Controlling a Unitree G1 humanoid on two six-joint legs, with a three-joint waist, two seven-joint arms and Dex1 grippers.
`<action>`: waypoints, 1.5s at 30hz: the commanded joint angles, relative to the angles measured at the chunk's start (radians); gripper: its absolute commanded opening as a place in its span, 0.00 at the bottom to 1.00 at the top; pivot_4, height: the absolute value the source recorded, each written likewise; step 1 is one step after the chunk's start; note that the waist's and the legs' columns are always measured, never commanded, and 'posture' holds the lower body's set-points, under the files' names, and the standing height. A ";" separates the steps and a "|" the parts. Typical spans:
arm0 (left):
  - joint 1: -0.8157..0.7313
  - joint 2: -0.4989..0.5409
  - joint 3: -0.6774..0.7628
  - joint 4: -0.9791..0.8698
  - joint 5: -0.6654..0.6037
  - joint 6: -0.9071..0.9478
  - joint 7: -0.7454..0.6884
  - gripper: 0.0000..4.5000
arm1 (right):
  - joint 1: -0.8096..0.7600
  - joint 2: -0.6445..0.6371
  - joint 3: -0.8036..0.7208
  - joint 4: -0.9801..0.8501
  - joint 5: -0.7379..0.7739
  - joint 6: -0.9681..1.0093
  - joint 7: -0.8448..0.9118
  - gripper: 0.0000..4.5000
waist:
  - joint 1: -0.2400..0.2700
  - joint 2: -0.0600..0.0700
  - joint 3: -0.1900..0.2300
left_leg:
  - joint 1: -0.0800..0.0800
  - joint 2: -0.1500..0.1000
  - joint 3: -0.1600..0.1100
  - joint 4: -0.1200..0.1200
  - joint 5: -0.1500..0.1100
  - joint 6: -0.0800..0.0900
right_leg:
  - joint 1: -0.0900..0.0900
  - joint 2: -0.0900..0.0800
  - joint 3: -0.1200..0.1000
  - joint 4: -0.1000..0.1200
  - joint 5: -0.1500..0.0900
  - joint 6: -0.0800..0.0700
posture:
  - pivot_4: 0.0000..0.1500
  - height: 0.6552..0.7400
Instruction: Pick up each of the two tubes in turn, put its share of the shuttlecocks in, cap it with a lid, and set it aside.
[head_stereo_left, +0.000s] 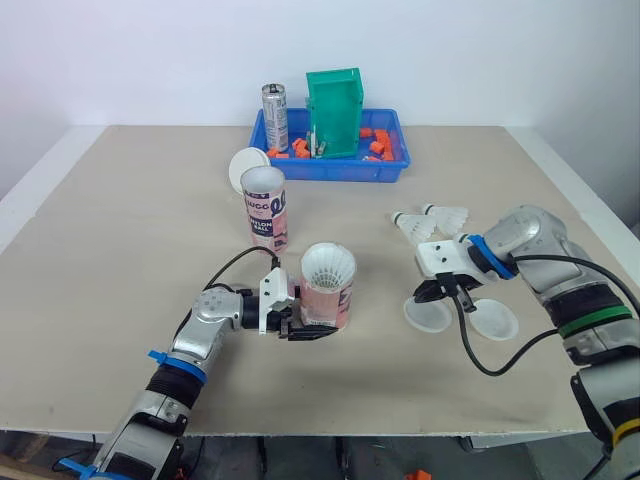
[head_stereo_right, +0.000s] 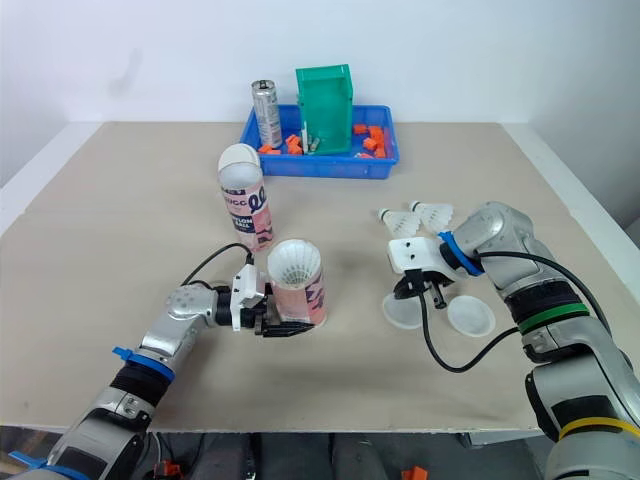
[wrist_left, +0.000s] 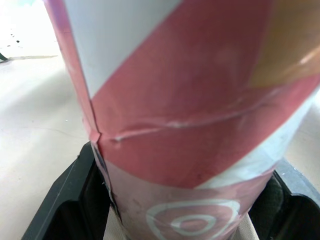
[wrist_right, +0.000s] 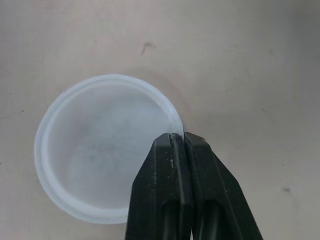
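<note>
Left gripper (head_stereo_left: 296, 330) clamped on the tube (head_stereo_left: 328, 292); right gripper (wrist_right: 180, 142) pinched on the rim of a lid (wrist_right: 100, 150).

The tube in my left fingers stands near the table's front edge, long axis roughly vertical, open mouth up and tipped toward my head, with a shuttlecock (head_stereo_left: 328, 266) in it, skirt upward. The lid lies flat on the table, hollow side up, near the other lid (head_stereo_left: 494, 321). The second tube (head_stereo_left: 266, 208) stands upright further back.

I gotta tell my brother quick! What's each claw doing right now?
Left claw: closed, holding the pink tube.
Right claw: closed, pinching the rim of a white lid.
</note>
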 joint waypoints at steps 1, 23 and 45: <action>0.025 0.035 -0.030 0.061 0.052 0.041 -0.005 0.72 | -0.041 -0.002 -0.035 0.000 0.026 0.011 0.037 0.03 | -0.002 0.000 0.000 | 0.000 0.000 0.000 0.000 0.000 0.000 | 0.000 0.000 0.000 0.000 0.000 0.000 | 1.00 0.63; -0.054 0.057 -0.059 0.193 0.086 0.007 -0.055 0.72 | -0.486 0.159 0.010 -0.376 0.439 0.200 0.043 0.03 | -0.009 -0.002 -0.004 | 0.007 -0.001 -0.001 -0.004 -0.001 -0.001 | -0.001 -0.001 0.001 -0.001 0.001 -0.001 | 1.00 0.63; -0.050 0.079 -0.068 0.173 0.085 0.048 -0.093 0.72 | -0.603 0.166 0.160 -0.220 0.418 0.013 0.043 0.03 | -0.009 -0.005 -0.005 | 0.005 -0.001 -0.001 -0.008 0.000 0.000 | -0.002 0.000 0.001 0.000 0.000 -0.004 | 1.00 0.63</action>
